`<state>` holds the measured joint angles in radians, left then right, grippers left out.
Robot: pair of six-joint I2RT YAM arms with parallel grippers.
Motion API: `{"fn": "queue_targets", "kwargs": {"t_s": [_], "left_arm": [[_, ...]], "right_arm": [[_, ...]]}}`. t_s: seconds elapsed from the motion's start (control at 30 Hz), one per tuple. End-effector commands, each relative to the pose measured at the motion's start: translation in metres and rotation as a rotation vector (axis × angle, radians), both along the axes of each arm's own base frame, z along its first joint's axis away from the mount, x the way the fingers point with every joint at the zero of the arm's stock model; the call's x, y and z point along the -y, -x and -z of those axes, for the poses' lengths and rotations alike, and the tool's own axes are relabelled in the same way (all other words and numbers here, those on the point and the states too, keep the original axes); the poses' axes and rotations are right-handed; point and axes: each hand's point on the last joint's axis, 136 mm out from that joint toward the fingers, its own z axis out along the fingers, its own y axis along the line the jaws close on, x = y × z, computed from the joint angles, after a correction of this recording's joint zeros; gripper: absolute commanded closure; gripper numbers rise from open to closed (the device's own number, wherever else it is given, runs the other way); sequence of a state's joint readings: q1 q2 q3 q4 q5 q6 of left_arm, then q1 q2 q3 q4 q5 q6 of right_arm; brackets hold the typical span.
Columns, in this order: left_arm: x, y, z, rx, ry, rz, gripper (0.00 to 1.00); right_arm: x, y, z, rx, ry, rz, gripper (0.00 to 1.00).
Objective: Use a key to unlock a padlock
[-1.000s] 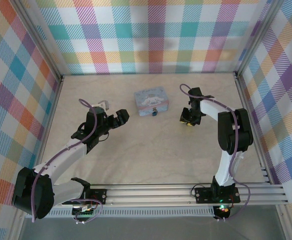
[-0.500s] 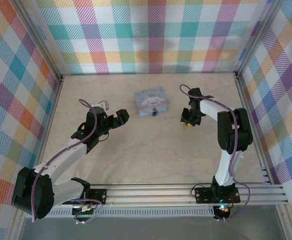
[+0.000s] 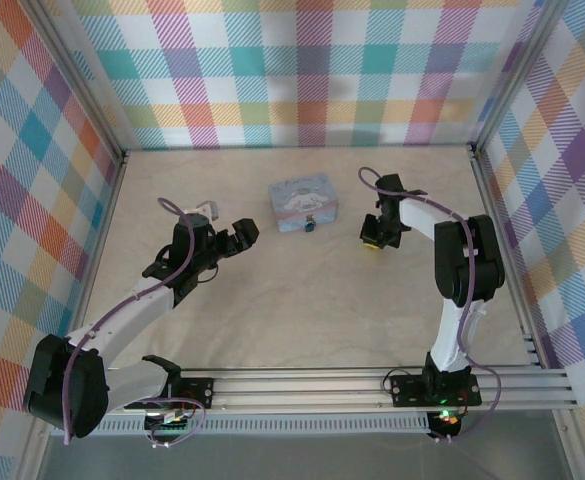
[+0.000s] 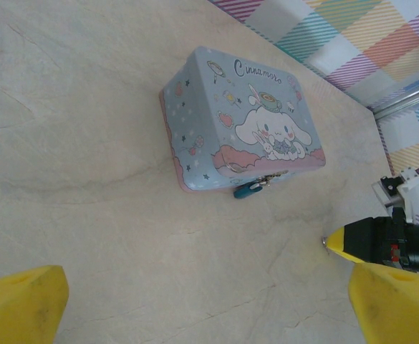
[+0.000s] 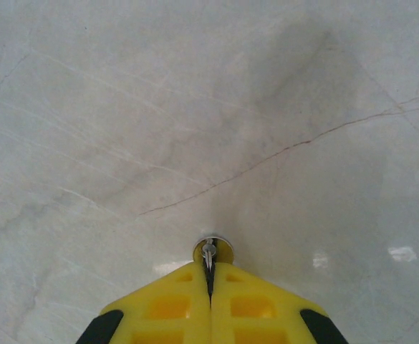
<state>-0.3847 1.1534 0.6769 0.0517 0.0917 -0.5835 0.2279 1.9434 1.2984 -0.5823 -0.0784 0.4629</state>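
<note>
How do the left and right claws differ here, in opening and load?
The left claw stands wide open and empty; the right claw is shut, pinching a thin silver piece, likely the key. The left claw sits left of the cartoon box, aimed toward it; the right claw sits to its right, pointing down at the table. Both have yellow fingers and touch neither box nor padlock.
</note>
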Motion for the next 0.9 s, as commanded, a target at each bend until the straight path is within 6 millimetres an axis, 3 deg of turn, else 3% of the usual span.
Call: {"fn": "queue_targets", "kwargs": {"t_s": [0.0,0.17,0.33,0.7,0.87], "left_arm": [[0.002,0.004,-0.003,0.012,-0.005,0.015,0.00],[0.006,0.005,-0.012,0.030,0.017,0.035,0.00],[0.018,0.004,-0.031,0.058,0.087,0.078,0.01],[0.047,-0.001,-0.077,0.024,0.312,0.139,0.04],[0.068,0.003,-0.111,0.139,0.373,0.263,0.08]], "right_arm": [[-0.005,0.003,-0.014,0.039,-0.025,-0.012,1.00],[-0.018,0.001,-0.047,0.120,-0.108,-0.034,1.00],[-0.044,0.005,-0.096,0.235,-0.254,-0.139,1.00],[-0.070,0.033,-0.197,0.491,-0.395,-0.377,1.00],[-0.081,0.045,-0.234,0.537,-0.499,-0.406,1.00]]}}
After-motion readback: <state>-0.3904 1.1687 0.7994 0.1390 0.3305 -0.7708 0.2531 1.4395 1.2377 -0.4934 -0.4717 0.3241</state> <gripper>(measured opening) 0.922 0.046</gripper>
